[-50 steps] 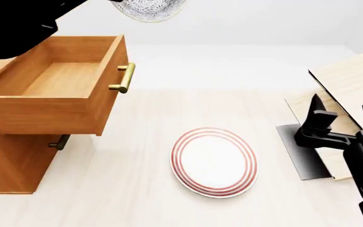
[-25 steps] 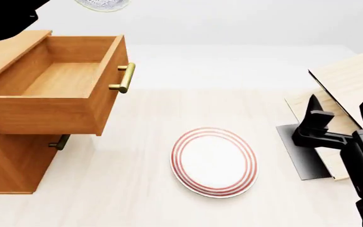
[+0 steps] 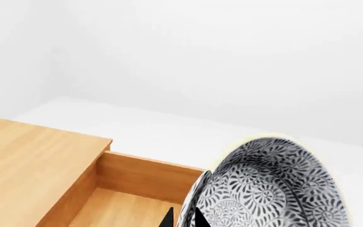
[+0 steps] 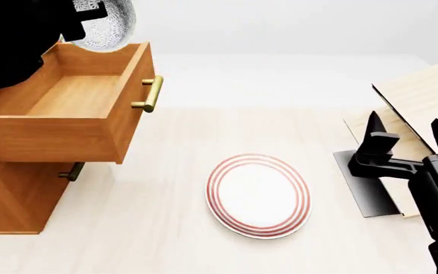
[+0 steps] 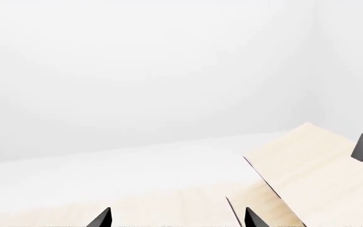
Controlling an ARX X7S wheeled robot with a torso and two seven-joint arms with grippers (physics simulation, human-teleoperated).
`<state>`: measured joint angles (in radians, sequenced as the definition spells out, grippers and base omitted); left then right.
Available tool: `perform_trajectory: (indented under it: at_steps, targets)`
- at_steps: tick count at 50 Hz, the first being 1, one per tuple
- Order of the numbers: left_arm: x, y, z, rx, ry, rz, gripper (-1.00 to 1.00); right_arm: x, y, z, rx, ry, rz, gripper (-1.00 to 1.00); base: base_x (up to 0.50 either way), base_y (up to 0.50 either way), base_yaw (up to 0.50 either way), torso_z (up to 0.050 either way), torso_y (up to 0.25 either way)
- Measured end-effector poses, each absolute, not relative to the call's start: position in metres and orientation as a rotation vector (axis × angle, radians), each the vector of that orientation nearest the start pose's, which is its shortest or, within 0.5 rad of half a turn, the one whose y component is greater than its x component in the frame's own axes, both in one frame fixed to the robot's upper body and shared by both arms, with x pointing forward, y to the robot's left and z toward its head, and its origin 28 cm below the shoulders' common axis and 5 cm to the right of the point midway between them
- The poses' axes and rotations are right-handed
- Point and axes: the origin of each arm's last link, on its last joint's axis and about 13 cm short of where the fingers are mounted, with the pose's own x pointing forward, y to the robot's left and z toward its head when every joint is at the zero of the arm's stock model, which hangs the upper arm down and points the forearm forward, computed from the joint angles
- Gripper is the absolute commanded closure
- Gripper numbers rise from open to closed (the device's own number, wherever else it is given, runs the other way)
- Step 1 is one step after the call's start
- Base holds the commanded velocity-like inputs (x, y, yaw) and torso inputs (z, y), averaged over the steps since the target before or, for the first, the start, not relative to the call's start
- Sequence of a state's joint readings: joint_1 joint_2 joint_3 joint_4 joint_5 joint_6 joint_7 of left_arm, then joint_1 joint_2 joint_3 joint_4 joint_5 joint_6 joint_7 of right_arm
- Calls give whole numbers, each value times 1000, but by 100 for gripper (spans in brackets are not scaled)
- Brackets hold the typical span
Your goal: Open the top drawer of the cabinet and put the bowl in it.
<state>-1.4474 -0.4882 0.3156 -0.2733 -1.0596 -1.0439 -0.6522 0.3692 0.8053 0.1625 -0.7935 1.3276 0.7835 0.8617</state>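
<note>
The bowl [image 4: 101, 25] is held clamped by its rim in the left gripper [image 3: 183, 218], tilted above the pulled-out top drawer [image 4: 74, 97], while the right gripper [image 4: 409, 140] is kept spread apart and empty.

A bare simulated test room, not a lived-in home.

Blank white walls and flat, shadowless light surround a pale wood-grain table [image 4: 150, 228] carrying only a few props (a wooden cabinet [image 4: 21, 194], a red-ringed plate [image 4: 259, 195], a tilted board rack [image 4: 421, 97]).
</note>
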Motion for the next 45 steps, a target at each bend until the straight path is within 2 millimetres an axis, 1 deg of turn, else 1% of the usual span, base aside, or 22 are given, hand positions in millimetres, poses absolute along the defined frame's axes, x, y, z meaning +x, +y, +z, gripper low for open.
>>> perform_trajectory:
  at_steps: [6, 17, 30, 45]
  targets:
    - [343, 273, 347, -132, 81, 189, 100, 183, -161, 228, 70, -102, -111, -100, 0, 0, 0, 0, 0]
    - [349, 282, 342, -178, 116, 248, 100, 183, -162, 227, 72, -98, -112, -100, 0, 0, 0, 0, 1]
    - [361, 287, 342, -273, 170, 303, 100, 182, -162, 227, 73, -98, -113, -100, 0, 0, 0, 0, 0]
    - [378, 292, 336, -363, 222, 356, 100, 182, -162, 227, 75, -96, -115, -100, 0, 0, 0, 0, 1]
